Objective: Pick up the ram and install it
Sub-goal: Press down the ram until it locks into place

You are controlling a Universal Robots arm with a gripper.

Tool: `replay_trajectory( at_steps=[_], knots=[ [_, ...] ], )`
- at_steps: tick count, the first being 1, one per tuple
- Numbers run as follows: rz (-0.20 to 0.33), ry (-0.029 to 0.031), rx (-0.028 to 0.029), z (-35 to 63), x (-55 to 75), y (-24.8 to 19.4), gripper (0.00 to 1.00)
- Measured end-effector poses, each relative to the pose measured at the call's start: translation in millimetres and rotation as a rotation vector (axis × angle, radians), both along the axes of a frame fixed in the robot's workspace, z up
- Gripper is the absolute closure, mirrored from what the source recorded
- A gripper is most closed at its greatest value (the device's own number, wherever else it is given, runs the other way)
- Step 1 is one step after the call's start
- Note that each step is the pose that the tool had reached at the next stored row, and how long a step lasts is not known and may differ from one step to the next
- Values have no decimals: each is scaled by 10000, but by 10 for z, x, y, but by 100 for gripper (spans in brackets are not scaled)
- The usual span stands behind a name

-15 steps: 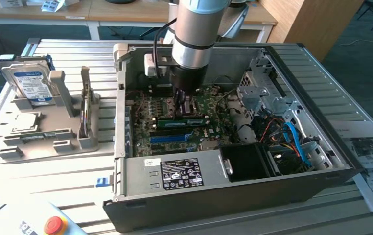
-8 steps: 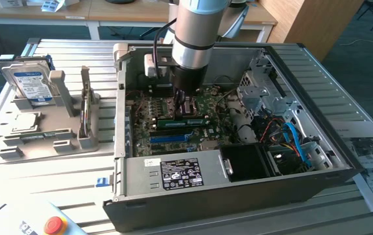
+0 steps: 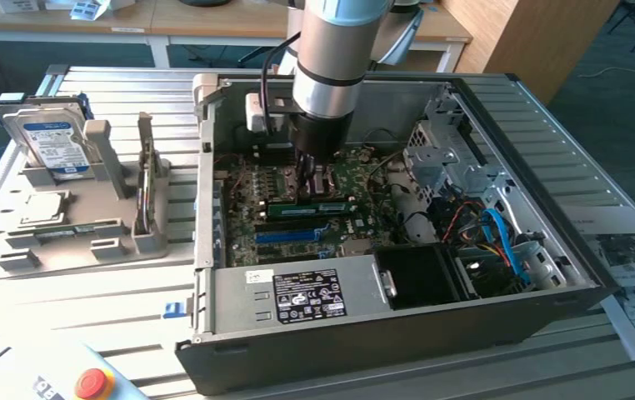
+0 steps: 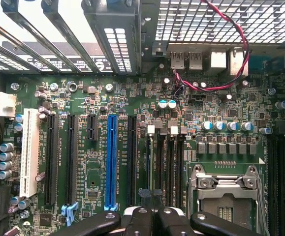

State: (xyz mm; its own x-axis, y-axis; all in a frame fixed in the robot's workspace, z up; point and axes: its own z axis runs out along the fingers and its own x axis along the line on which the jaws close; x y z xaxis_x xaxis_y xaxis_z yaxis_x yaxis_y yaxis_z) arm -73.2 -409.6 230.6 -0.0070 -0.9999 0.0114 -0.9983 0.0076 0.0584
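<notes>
The tool (image 3: 315,171) hangs inside the case (image 3: 584,250), low over the board (image 4: 211,108); it is closed. The ram (image 3: 308,207), a green stick, lies just below the tool. It looks light, stiff and fragile: best held by its long edges. Cables (image 3: 496,237) and the drive cage (image 3: 451,158) crowd close beside it.
</notes>
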Motion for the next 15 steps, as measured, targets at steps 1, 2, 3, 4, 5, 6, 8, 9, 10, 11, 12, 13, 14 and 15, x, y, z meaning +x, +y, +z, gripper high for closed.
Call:
replay_trajectory(
  at_steps=[1,2,3,4,5,6,8,9,10,11,12,13,14,15],
  knots=[
    [0,0,0,-1,0,0,89],
    [0,-1,2,-4,0,0,89],
    [0,-1,3,-7,0,0,89],
    [0,-1,1,-9,0,0,89],
    [0,0,0,-12,0,0,89],
    [0,0,1,-15,0,0,89],
    [0,1,-2,-17,0,0,89],
    [0,1,-2,-17,0,0,89],
    [0,1,-2,-17,0,0,89],
    [0,0,-1,-18,0,0,89],
    [0,1,0,-19,0,0,89],
    [0,-2,3,-24,0,0,89],
    [0,-2,3,-28,0,1,89],
    [0,0,0,-30,0,0,89]
  ],
)
